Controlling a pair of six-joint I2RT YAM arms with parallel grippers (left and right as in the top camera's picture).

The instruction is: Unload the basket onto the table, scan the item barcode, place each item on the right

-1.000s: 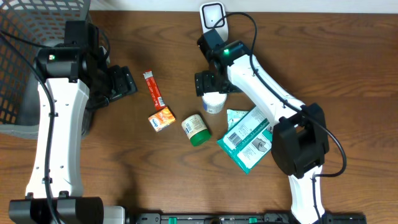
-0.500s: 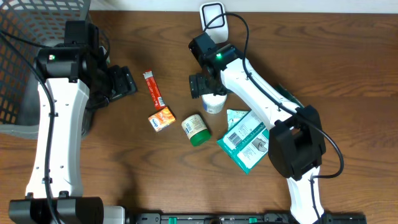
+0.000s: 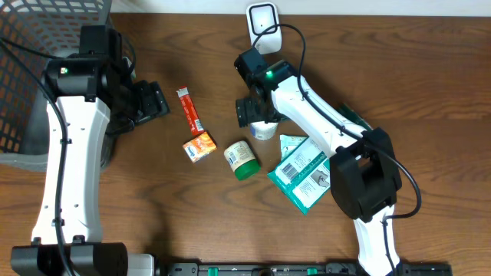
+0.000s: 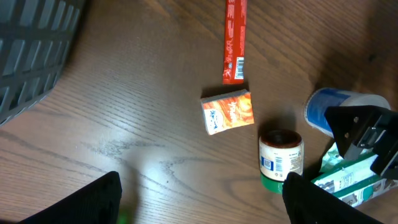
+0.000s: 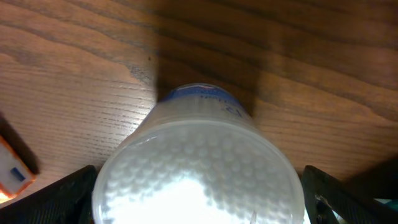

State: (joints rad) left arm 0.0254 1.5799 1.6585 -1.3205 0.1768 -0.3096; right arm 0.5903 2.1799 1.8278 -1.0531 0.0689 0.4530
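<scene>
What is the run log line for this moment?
right gripper: open, around white blue-labeled container | left gripper: open, empty | scan: not done

We see a dark brown wood-grain desk (image 3: 192, 222) filling nearly the whole overhead view, a thin strip of pale wall (image 3: 383, 6) running along its far edge, a dark mesh basket (image 3: 23, 38) at the far left corner, and soft light glancing off the grain.
</scene>
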